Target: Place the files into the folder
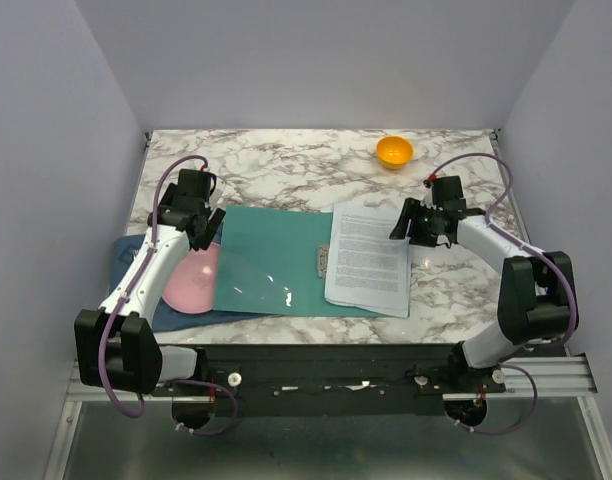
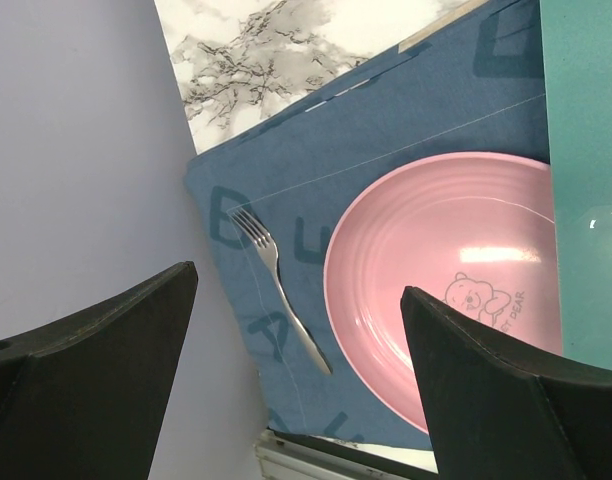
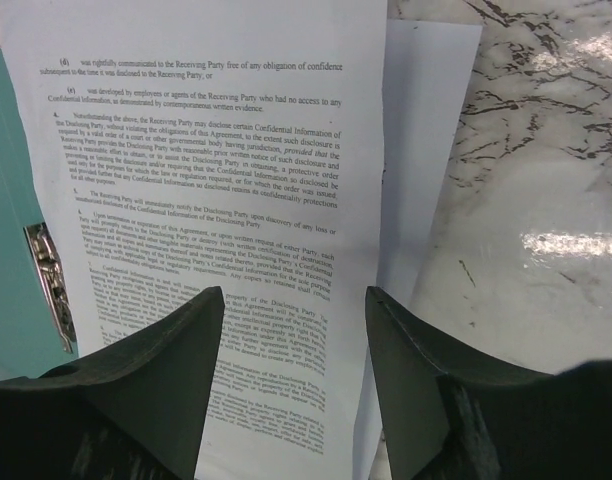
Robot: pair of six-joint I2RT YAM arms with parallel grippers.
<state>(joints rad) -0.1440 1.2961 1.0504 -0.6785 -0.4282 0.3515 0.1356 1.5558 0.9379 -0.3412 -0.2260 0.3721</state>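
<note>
Files (image 1: 367, 258): a small stack of white printed sheets, right of centre in the top view. Long axis runs from top to bottom of the frame, tilted slightly. The left part lies on the folder (image 1: 271, 250), the right part on the marble table (image 1: 286, 165).
Folder: teal, opened flat at centre, long axis left to right. The metal clip (image 1: 322, 259) sits just beside the sheets' left edge.
The folder's left cover overlaps the pink plate (image 2: 441, 280).

Right wrist view: a lower sheet (image 3: 426, 150) sticks out to the right of the top one.

Surroundings: blue placemat (image 2: 286, 170) at left carries the plate and a fork (image 2: 281, 285). Orange bowl (image 1: 394, 151) at upper right, well apart from the sheets.

Writing: the sheets show "Confidential Information", "Receiving Party" and "Disclosing Party". The plate has a bear drawing with "BEAR". The placemat's letters cannot be read whole.

Left gripper (image 2: 298, 278): fingers spread wide, empty, over fork and plate.
Right gripper (image 3: 294, 292): fingers apart, empty, over the top sheet.
</note>
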